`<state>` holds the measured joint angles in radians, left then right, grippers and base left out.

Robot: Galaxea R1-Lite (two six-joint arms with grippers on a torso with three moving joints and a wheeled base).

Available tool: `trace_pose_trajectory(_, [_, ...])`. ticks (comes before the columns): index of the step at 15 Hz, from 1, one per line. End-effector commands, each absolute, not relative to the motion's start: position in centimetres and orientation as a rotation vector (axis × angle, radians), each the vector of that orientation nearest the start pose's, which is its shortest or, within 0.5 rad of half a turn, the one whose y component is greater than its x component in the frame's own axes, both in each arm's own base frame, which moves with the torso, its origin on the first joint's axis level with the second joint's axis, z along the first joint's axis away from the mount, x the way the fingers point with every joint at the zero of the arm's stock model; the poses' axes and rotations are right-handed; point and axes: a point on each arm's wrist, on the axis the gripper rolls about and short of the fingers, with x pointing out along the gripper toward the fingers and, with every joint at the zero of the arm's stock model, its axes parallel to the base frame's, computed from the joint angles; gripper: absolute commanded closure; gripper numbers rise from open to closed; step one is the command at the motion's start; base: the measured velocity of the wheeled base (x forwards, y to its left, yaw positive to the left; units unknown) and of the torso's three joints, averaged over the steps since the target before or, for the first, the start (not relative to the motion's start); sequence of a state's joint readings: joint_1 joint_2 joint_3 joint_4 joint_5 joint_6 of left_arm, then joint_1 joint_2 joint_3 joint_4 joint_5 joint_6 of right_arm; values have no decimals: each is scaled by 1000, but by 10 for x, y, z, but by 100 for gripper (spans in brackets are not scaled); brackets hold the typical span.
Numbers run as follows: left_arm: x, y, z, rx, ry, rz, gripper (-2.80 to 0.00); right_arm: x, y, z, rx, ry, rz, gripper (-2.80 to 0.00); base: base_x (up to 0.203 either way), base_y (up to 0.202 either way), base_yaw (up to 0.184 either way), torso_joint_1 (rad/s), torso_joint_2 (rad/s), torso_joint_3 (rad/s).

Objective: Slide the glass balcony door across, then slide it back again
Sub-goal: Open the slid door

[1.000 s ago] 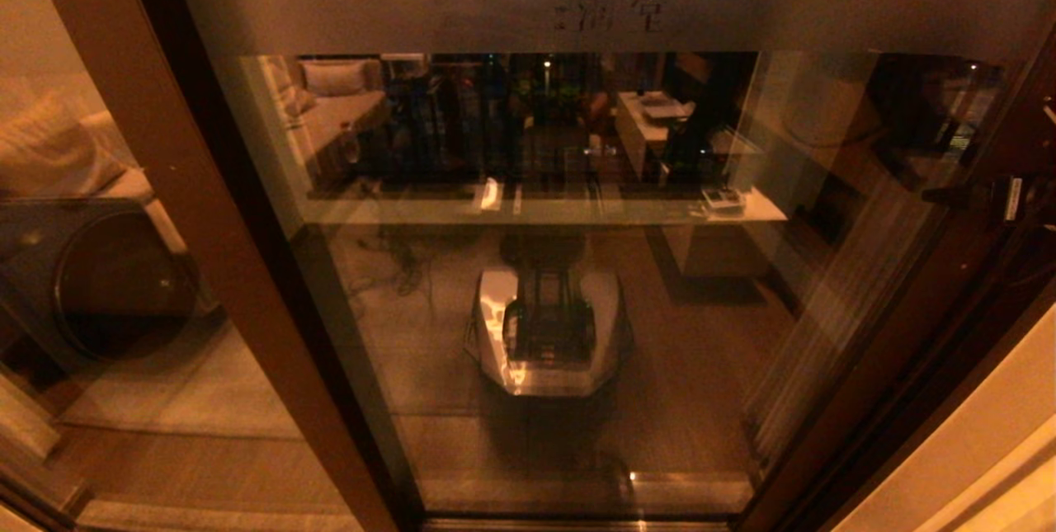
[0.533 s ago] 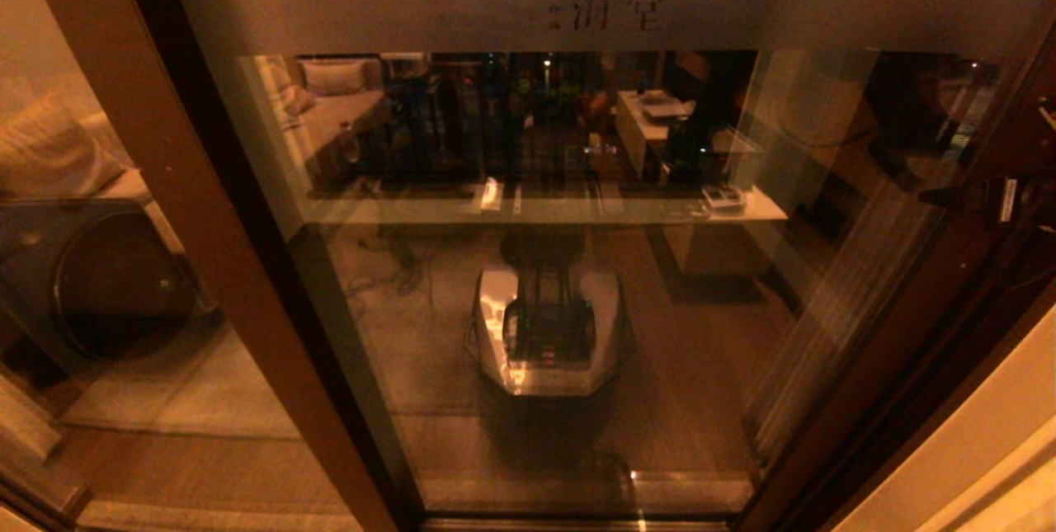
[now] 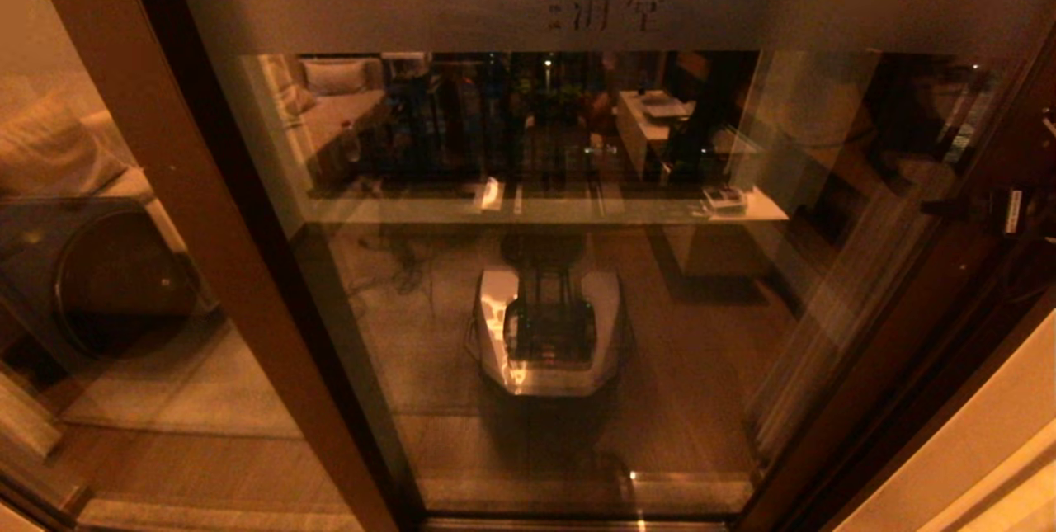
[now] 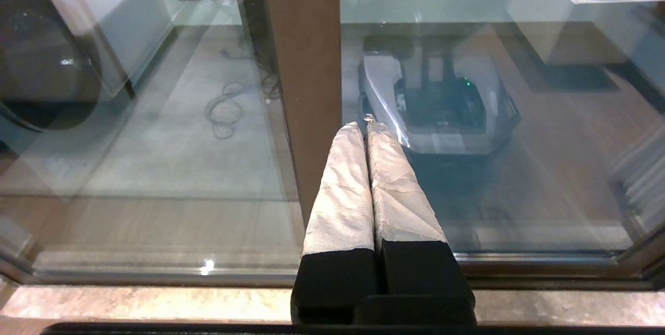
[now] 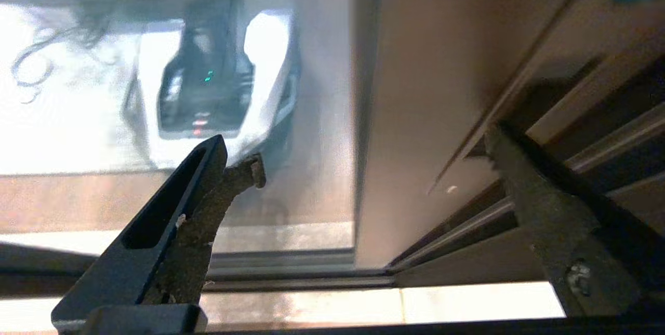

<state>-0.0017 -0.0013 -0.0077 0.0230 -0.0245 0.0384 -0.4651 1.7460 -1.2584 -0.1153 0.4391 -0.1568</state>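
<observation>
Glass balcony door (image 3: pixel 577 268): shifted barely, band lettering steadier than before.
Right gripper (image 5: pixel 363 169): spread, straddling stile, not clamped.
Left gripper (image 4: pixel 368 127): pressed together, parked.
Slide: still pending.

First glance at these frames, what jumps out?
The glass balcony door fills the head view, a frosted band with etched characters across its top and the robot's own reflection mid-pane. At its right stile, the right gripper stands open; the left gripper is shut, near the wide brown post.
</observation>
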Motion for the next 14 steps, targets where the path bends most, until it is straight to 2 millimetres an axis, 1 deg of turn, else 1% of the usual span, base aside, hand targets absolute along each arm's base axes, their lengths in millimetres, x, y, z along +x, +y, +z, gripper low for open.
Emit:
trace_pose_trajectory(1, [-23,-1,75,38,15,-26,0,295,-138,251,-3,317,-6,-280,0,0,0,0,0,0])
trace_pose_trajectory(5, [-23,-1,75,38,15,-26,0,269,-129,262,26,291,-27,-280,0,0,0,0,0,0])
trace_pose_trajectory(6, [-23,-1,75,38,15,-26,0,266,-131,263,27,287,-41,-280,0,0,0,0,0,0])
trace_pose_trajectory(7, [-23,-1,75,38,15,-26,0,266,-134,263,27,287,-58,-280,0,0,0,0,0,0])
trace_pose_trajectory(9, [-23,-1,75,38,15,-26,0,270,-137,257,29,311,-94,-280,0,0,0,0,0,0])
trace_pose_trajectory(12, [-23,-1,75,38,15,-26,0,282,-144,244,45,348,-93,-280,0,0,0,0,0,0])
trace_pose_trajectory(14, [-24,-1,76,37,14,-26,0,289,-147,240,49,355,-83,-280,0,0,0,0,0,0])
